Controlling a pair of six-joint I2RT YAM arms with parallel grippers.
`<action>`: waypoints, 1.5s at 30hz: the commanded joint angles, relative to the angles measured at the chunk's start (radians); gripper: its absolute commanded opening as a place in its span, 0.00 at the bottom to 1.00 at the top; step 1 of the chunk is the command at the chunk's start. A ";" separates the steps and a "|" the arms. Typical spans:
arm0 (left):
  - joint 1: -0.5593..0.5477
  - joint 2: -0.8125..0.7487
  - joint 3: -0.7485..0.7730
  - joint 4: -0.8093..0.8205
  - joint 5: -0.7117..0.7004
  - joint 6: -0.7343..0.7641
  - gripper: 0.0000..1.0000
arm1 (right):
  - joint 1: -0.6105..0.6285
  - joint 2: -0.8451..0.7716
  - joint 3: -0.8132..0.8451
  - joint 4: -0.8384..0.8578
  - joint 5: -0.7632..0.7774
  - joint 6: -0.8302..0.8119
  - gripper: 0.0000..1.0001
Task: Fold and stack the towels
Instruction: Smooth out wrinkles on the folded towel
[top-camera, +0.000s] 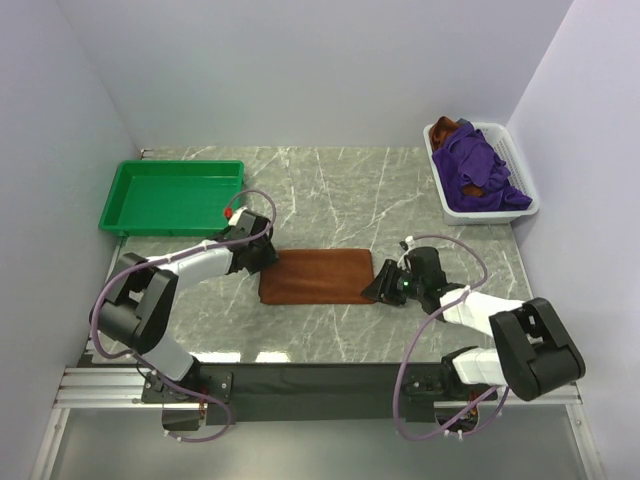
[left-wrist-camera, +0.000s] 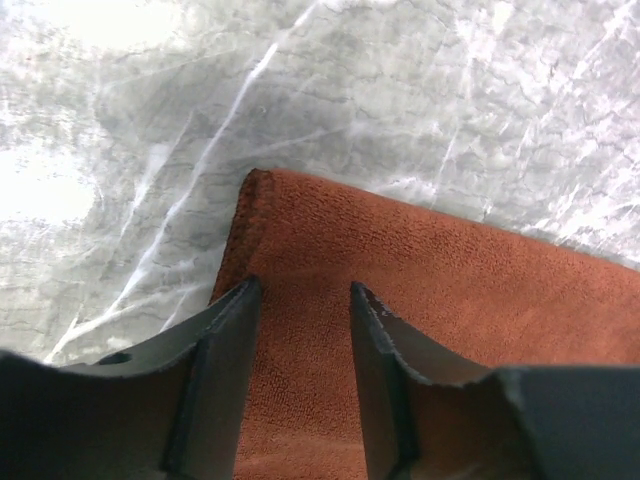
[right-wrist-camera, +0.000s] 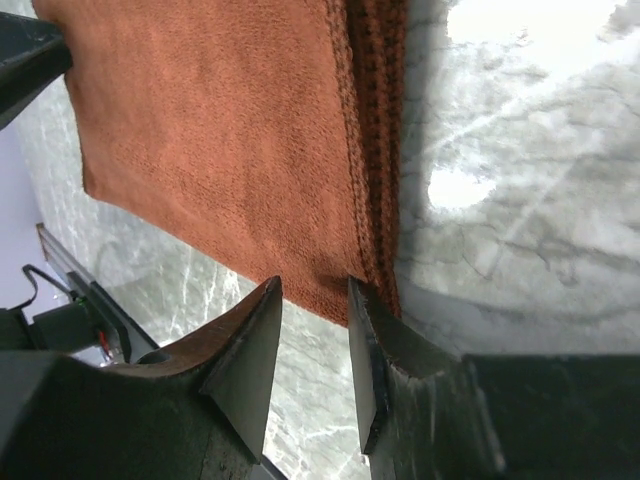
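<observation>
Straddling the L edge of the rust-brown plush rectangular towel (top-camera: 318, 276), flat on the grey marble table (top-camera: 330, 190), the L gripper (left-wrist-camera: 300, 290) has jaws part apart (pinching? can't tell). R gripper (right-wrist-camera: 312, 285) sits likewise at its near-R corner. Purple towels (top-camera: 480, 170) fill the white plastic basket (top-camera: 524, 178) far R.

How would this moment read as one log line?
rust-brown towel: folded, flat on table | left gripper: jaws apart, over its left end | right gripper: jaws apart, at its right end
</observation>
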 joint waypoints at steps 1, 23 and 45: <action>0.007 -0.039 0.003 0.009 -0.022 0.043 0.48 | -0.013 -0.059 0.008 -0.143 0.077 -0.043 0.41; -0.105 -0.375 -0.177 -0.068 0.100 0.020 0.59 | -0.013 0.175 0.393 0.092 -0.013 -0.022 0.41; -0.111 -0.566 -0.346 -0.149 0.056 -0.043 0.61 | -0.060 0.335 0.485 0.097 -0.022 -0.077 0.40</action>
